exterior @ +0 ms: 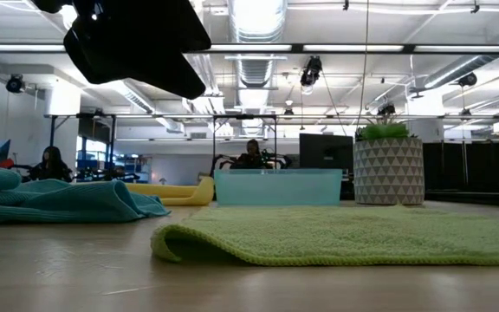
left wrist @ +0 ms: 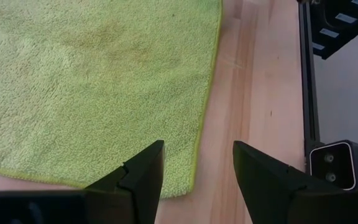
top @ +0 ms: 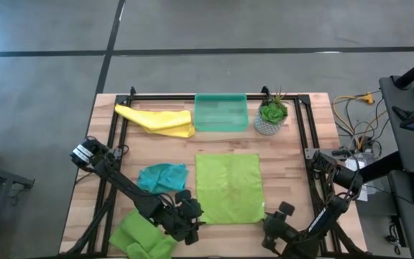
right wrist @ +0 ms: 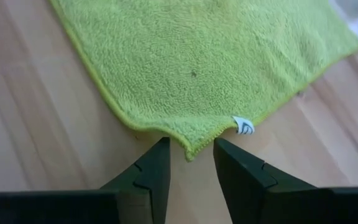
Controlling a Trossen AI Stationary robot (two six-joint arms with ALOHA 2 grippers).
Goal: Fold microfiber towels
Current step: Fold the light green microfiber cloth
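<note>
A lime green towel (top: 228, 187) lies spread flat on the table's middle. My left gripper (left wrist: 197, 171) is open above its near left corner (left wrist: 185, 186), which curls slightly in the low view (exterior: 167, 243). My right gripper (right wrist: 190, 155) is open, its fingers on either side of the near right corner (right wrist: 188, 149), beside a white tag (right wrist: 243, 126). A teal towel (top: 162, 176) lies crumpled left of the spread one. A yellow towel (top: 157, 119) lies bunched at the far left. A second lime green towel (top: 142, 237) lies at the near left.
A translucent green tray (top: 221, 111) and a potted plant (top: 270, 115) stand at the far edge. A black frame rail (left wrist: 306, 93) runs round the table, with a small camera (left wrist: 331, 163) at the near edge. People sit in the room beyond.
</note>
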